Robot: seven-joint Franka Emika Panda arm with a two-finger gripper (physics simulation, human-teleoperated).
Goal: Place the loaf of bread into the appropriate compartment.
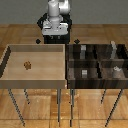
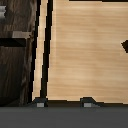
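Note:
The loaf of bread (image 1: 28,65) is a tiny golden-brown lump lying on the floor of the light wooden tray (image 1: 10,55), toward the exterior view's left. It also shows as a dark brown bit at the edge of the wrist view (image 2: 125,46). My gripper (image 1: 54,36) hangs high behind the tray's far rim, well away from the loaf. In the wrist view the gripper (image 2: 64,103) is open and empty, with both fingertips (image 2: 40,103) spread apart over the tray floor.
A dark wooden bin (image 1: 69,70) divided into compartments stands to the exterior view's right of the tray. It holds small grey blocks (image 1: 85,73) and a whitish can (image 1: 116,70). Both stand on thin legs above a wooden floor.

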